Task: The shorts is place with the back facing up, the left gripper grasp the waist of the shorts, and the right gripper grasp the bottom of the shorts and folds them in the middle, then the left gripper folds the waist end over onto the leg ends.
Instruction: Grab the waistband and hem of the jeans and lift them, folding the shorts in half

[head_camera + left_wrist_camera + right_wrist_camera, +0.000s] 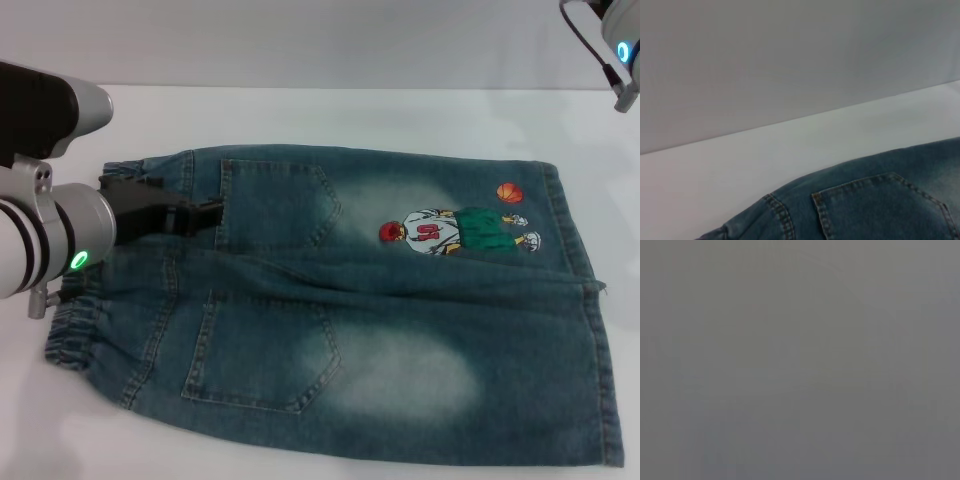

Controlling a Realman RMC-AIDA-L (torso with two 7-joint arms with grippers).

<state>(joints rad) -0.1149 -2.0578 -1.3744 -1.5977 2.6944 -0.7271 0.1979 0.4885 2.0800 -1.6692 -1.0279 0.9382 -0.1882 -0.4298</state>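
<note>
The shorts (330, 300) lie flat on the white table, back up, both patch pockets showing. The ruffled waist (70, 330) is at the left. The leg ends (590, 330) are at the right, near the cartoon player (455, 232) and the orange ball (510, 192). My left gripper (200, 215), a black claw on a silver arm with a green light, lies low over the far half of the waist, pointing toward the far pocket (275, 205). The left wrist view shows a denim pocket (880, 210). Only a part of my right arm (615, 40) shows, high at the far right corner.
The white table (330, 115) runs around the shorts, with a bare strip behind them and a grey wall (790, 60) beyond. The right wrist view is plain grey with nothing to make out.
</note>
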